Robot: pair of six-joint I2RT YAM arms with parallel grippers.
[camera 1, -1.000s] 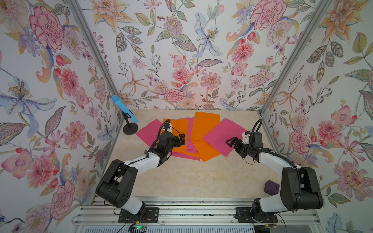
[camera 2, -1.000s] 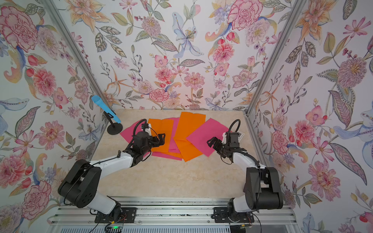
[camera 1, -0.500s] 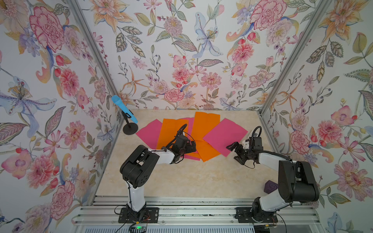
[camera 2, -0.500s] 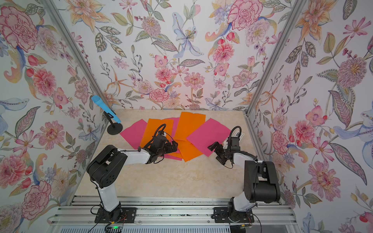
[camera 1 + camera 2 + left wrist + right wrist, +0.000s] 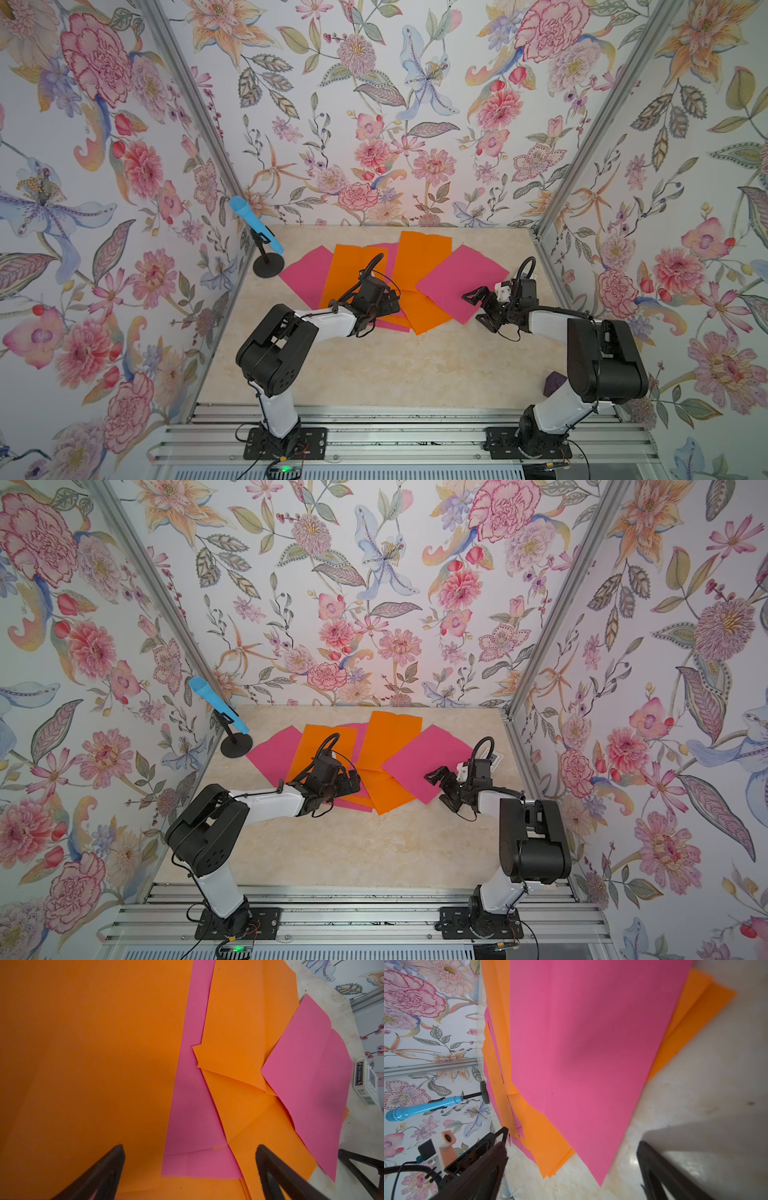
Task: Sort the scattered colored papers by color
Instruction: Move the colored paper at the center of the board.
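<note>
top views: high, looking down; wrists: close, sharing colored papers (image 5: 83, 1064)

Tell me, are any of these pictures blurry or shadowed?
Both top views: sharp, evenly lit. Left wrist view: left fingers blurred, orange paper dim in shade. Right wrist view: right fingers blurred too, a soft dark shadow across the pink paper, glare on the table.

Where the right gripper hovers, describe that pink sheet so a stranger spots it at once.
Start at the fan of papers near the back wall. At its end beside the right gripper lies the pink sheet, turned like a diamond. Unlike the other pink sheets, no paper covers it.
</note>
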